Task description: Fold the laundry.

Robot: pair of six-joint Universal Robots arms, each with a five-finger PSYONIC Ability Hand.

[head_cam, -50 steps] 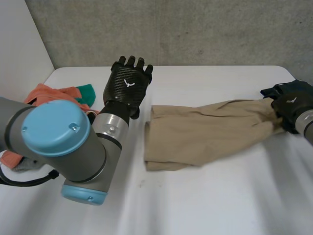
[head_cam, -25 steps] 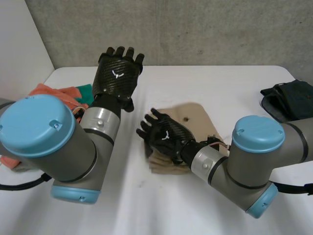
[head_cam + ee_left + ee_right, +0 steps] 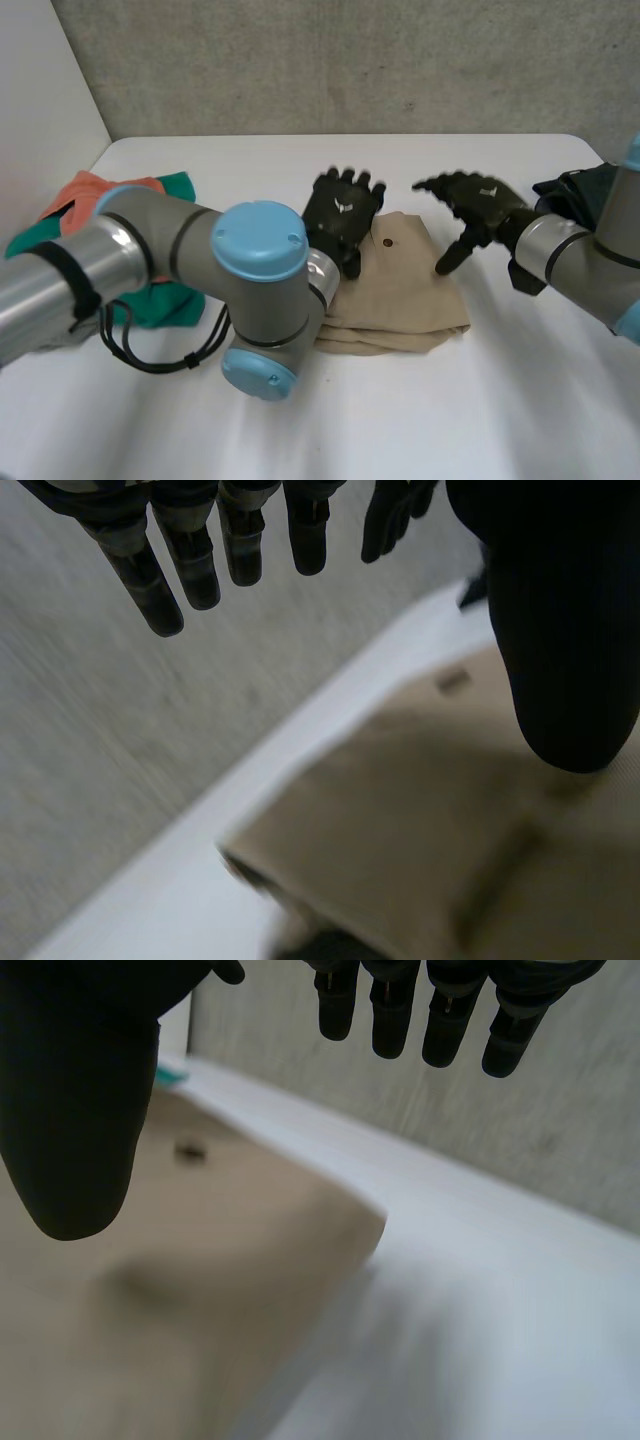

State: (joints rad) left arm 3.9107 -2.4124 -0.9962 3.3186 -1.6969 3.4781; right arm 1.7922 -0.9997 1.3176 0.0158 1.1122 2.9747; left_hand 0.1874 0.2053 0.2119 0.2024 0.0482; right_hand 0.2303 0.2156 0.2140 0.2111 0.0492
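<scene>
Both hands are open and empty: the right hand [image 3: 470, 195] lifts clear of the now-doubled tan garment [image 3: 400, 285] while the left hand [image 3: 343, 215] comes over its left edge, so one fold seems done.

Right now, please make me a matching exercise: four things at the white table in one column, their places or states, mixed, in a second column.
1. folded beige cloth garment
2. orange and green cloth pile
3. dark crumpled garment
4. black left hand

a. at the table's right edge
b. open, at the beige garment's far left corner
c. middle of the table
d. left side of the table

Pairs: 1-c, 2-d, 3-a, 4-b
</scene>
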